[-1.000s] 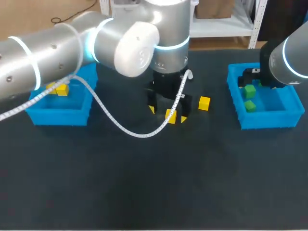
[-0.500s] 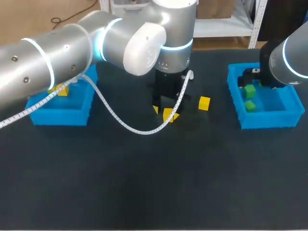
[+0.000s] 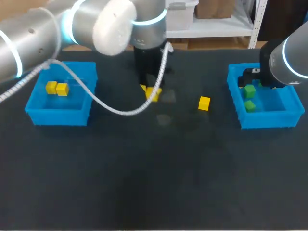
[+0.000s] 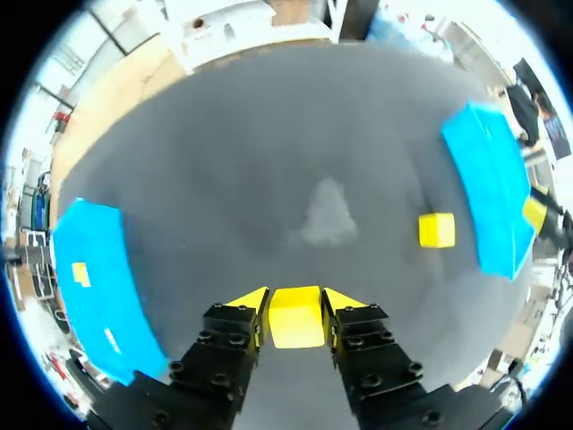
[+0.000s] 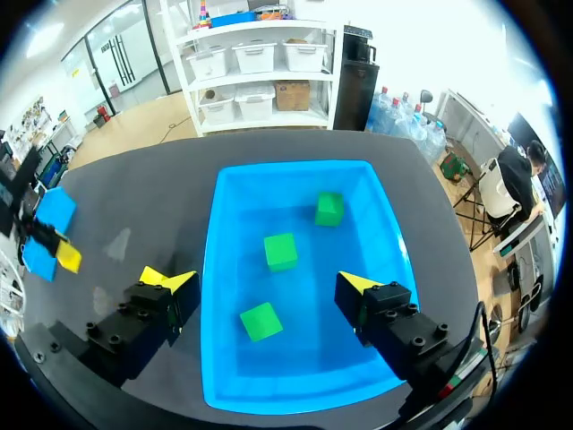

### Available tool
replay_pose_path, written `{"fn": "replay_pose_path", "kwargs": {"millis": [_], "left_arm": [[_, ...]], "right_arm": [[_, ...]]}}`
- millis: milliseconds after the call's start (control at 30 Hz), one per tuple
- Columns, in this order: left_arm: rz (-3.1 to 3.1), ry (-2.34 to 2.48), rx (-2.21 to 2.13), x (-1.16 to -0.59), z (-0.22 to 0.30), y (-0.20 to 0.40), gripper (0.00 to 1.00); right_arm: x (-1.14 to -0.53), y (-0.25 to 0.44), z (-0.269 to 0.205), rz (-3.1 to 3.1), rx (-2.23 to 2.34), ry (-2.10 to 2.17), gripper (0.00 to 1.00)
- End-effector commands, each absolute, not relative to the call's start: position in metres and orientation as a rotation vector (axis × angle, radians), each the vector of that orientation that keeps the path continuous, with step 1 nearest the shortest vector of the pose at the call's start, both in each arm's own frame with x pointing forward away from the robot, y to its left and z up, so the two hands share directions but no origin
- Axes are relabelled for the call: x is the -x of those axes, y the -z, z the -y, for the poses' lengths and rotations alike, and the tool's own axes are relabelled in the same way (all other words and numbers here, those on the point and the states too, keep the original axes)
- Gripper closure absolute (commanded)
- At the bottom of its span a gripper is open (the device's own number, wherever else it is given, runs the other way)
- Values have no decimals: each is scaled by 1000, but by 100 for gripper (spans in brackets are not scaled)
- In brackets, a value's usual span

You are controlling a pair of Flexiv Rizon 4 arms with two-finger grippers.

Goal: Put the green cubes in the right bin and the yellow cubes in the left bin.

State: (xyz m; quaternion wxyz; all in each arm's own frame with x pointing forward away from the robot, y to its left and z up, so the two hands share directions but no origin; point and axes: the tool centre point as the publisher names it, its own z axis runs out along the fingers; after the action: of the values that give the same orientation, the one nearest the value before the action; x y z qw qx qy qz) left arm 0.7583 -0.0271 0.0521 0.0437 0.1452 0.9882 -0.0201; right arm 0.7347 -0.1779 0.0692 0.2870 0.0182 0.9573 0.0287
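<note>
My left gripper (image 3: 150, 91) (image 4: 295, 305) is shut on a yellow cube (image 4: 295, 318) (image 3: 153, 93) and holds it above the middle of the table, left of centre. A second yellow cube (image 3: 204, 103) (image 4: 436, 230) lies on the table, between the held cube and the right bin. The left blue bin (image 3: 57, 117) (image 4: 89, 287) holds two yellow cubes (image 3: 57, 88). My right gripper (image 5: 266, 282) hangs open over the right blue bin (image 3: 269, 120) (image 5: 304, 179), with nothing between its fingers. Three green cubes (image 5: 280, 252) lie in that bin.
A white cable (image 3: 115, 109) loops down from my left arm over the table, between the left bin and the held cube. The dark tabletop (image 3: 154, 183) stretches bare towards the front edge.
My left gripper closed on the yellow cube, lifted it off the table and carried it back and to the left. The right arm has not moved.
</note>
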Motion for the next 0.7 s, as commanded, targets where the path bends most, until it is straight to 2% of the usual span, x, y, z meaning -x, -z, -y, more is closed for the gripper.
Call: {"fn": "replay_pose_path", "kwargs": {"millis": [33,400,700], "left_arm": [[-2886,55,-297,-770,-19,-78,100],[-2738,-113,153,-816,-146,-96,100],[-2684,-178,394,-813,-229,-98,100]], "right_arm": [[-732,-68,179,-2548,-51,-76,0],[-732,-68,179,-2548,-51,-76,0],[-732,-68,179,-2548,-51,-76,0]]}}
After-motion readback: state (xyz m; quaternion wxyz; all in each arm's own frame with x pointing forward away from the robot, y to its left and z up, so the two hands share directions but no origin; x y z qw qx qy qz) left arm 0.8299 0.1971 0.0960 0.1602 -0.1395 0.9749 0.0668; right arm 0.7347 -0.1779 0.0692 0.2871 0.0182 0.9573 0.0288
